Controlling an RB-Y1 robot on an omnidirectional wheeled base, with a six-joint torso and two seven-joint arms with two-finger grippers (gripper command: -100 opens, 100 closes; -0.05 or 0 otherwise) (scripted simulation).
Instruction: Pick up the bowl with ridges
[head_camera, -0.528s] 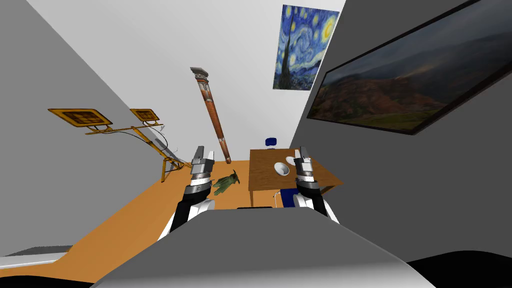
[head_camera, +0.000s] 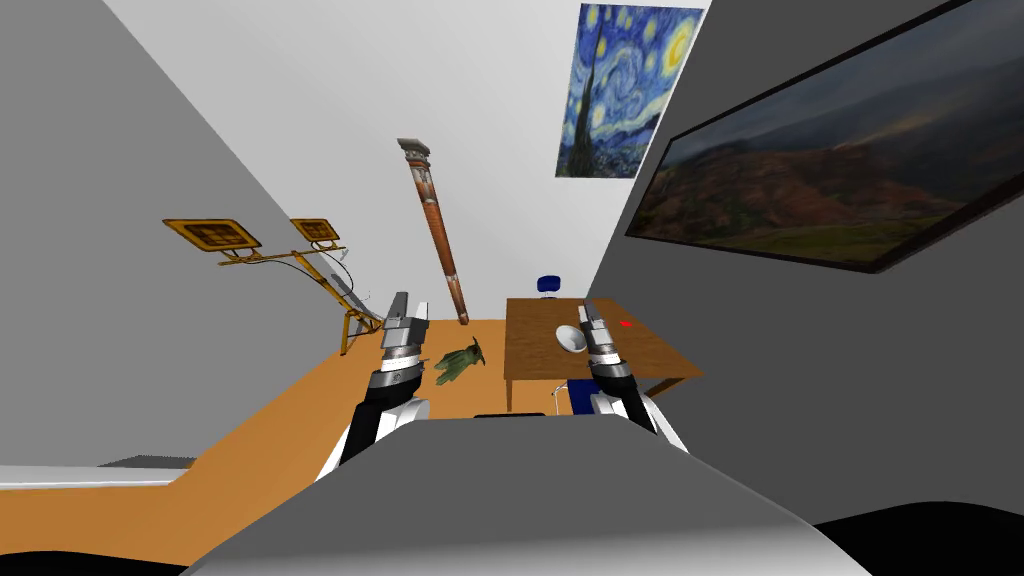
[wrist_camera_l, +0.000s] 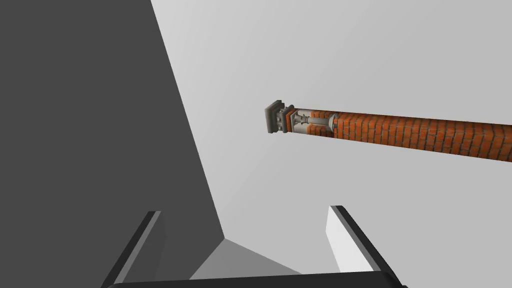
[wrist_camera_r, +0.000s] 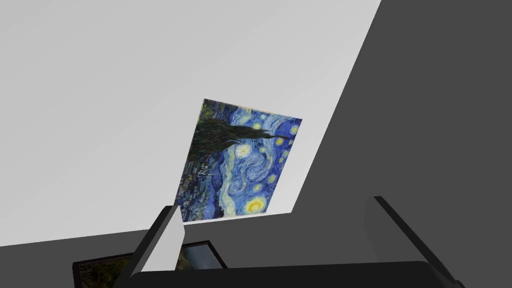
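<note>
Two white bowls sit on the single wooden table (head_camera: 535, 347). Right gripper (head_camera: 587, 314) is raised beside them, fingers wide apart and empty. Left gripper (head_camera: 408, 306) is equally spread and holds nothing.

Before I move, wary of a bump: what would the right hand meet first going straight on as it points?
Likely the blue painting on the white wall, straight ahead between the right hand's open fingers; nothing nearer shows in that line, though depth is unclear.

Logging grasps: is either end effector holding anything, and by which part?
Nothing is held: the left end effector and right end effector stand open and empty; the white bowls rest on the brown table.
</note>
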